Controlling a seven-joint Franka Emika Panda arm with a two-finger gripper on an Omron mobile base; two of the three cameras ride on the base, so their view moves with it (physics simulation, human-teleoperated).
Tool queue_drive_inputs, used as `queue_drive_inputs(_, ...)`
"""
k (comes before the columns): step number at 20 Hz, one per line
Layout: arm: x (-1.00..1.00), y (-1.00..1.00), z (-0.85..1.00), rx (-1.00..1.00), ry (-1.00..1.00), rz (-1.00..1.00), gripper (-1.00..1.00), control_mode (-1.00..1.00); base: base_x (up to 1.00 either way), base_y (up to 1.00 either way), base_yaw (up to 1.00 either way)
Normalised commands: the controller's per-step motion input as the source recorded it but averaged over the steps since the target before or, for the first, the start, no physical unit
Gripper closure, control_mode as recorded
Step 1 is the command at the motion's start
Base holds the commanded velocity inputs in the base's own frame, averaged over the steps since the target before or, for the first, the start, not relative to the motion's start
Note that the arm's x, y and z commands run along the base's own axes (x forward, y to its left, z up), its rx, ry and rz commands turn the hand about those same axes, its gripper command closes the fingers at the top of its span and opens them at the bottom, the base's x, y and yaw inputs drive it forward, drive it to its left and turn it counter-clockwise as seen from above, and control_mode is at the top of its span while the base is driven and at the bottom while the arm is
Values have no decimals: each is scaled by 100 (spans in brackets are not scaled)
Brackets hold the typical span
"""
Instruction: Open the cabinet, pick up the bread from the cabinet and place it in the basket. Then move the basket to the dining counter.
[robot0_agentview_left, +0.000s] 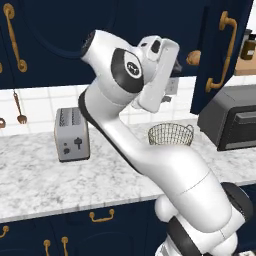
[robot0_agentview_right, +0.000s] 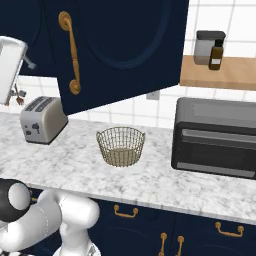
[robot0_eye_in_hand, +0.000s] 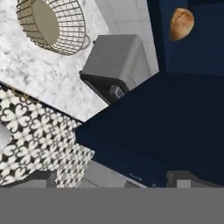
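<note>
The cabinet's navy door (robot0_agentview_left: 220, 50) stands swung open, its brass handle (robot0_agentview_right: 70, 52) facing out. Inside the cabinet sits the bread (robot0_agentview_left: 194, 57), a small golden-brown roll, also at the top right of the hand view (robot0_eye_in_hand: 181, 24). The brass wire basket (robot0_agentview_right: 121, 146) stands empty on the marble counter below (robot0_agentview_left: 171, 134), and at the upper left of the hand view (robot0_eye_in_hand: 50, 24). My hand (robot0_agentview_left: 159, 70) is raised left of the open door, level with the bread. My gripper (robot0_eye_in_hand: 112, 178) is open, its tips wide apart with nothing between them. The dining counter is out of view.
A dark toaster oven (robot0_agentview_right: 215, 137) sits on the counter right of the basket, under the open door. A silver toaster (robot0_agentview_left: 71, 134) stands to the left. A wooden shelf (robot0_agentview_right: 220, 75) at the right carries a jar and a bottle. Patterned floor tiles (robot0_eye_in_hand: 39, 135) lie below the counter edge.
</note>
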Motion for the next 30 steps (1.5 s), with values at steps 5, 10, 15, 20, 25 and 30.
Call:
queue_drive_inputs(5,53,-44,0,-41,31,-38,-100,-100,0,0,0)
queue_drive_inputs(10,5,-75,10,-23,21,-44,-100,-100,0,0,0)
queue_drive_inputs(15,-81,-100,33,1,0,-33,-100,-100,0,0,0)
queue_drive_inputs(20,-97,-100,13,13,-20,-2,-100,-100,0,0,0)
queue_drive_inputs(25,-72,-100,-7,21,-23,-1,-100,-100,0,0,0)
queue_drive_inputs(30,-27,-100,-7,13,-7,0,-100,-100,0,0,0)
